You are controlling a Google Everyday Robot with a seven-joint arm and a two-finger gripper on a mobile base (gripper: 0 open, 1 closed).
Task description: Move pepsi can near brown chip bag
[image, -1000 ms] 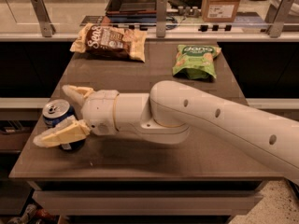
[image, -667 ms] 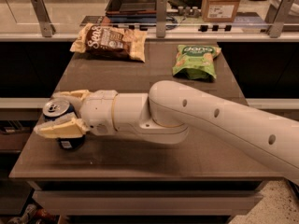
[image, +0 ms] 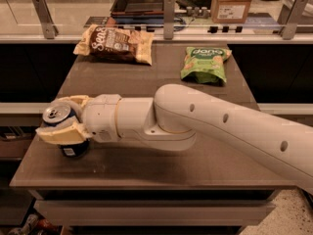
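The pepsi can (image: pixel 59 119) stands upright near the table's front left corner, its silver top and dark blue base showing. My gripper (image: pixel 61 120) reaches in from the right, and its two cream fingers (image: pixel 61 133) sit on either side of the can, closed against it. The brown chip bag (image: pixel 115 43) lies flat at the table's far left, well away from the can.
A green chip bag (image: pixel 205 63) lies at the far right of the brown table (image: pixel 161 170). My white arm (image: pixel 220 129) spans the table's front half. A rail with metal posts (image: pixel 168 11) and a counter with a cardboard box (image: pixel 234 3) stand behind.
The fingers have drawn in around the can, and the gripper has barely moved.
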